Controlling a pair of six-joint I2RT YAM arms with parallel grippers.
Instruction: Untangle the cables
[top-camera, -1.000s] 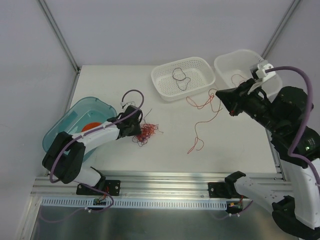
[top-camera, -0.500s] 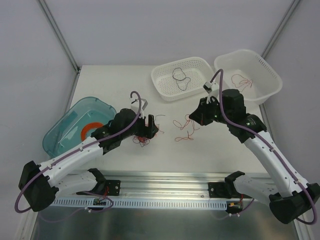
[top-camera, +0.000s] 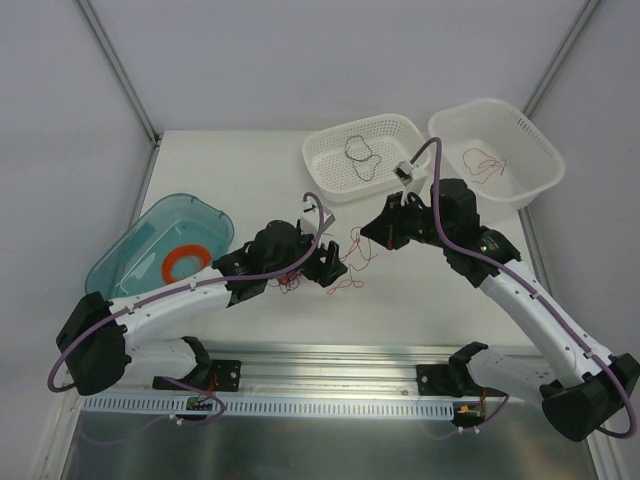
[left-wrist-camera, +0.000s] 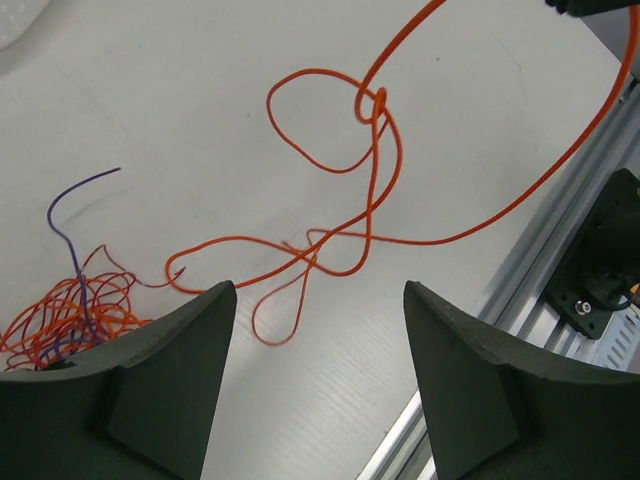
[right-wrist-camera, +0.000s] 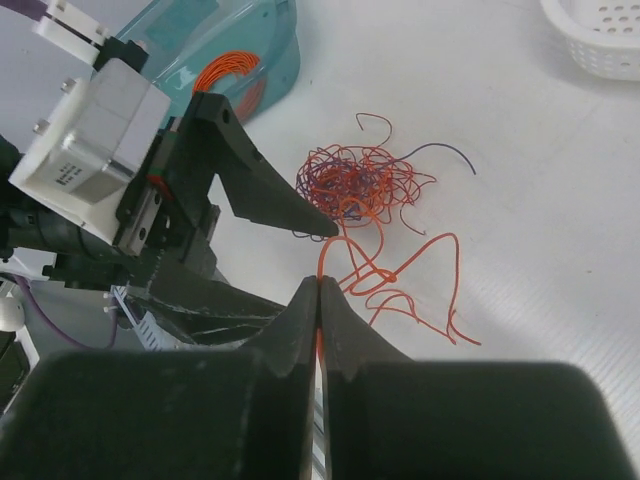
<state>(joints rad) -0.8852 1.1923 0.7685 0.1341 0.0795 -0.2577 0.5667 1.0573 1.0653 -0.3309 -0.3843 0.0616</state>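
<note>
- Left wrist: my left gripper (left-wrist-camera: 318, 300) just opened wide, empty, now over the red cable (left-wrist-camera: 372, 100) beside the tangle (left-wrist-camera: 60, 320).
- Right gripper (right-wrist-camera: 320, 290) is pinched tight partway along that cable; the strand looks nearly out.

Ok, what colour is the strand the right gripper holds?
Red-orange. The strand is pinched in the shut right gripper; it shows best in the right wrist view.

Left tool (left-wrist-camera: 318, 295) crowds right tool (right-wrist-camera: 319, 285); red strand (left-wrist-camera: 378, 150) between.
</note>
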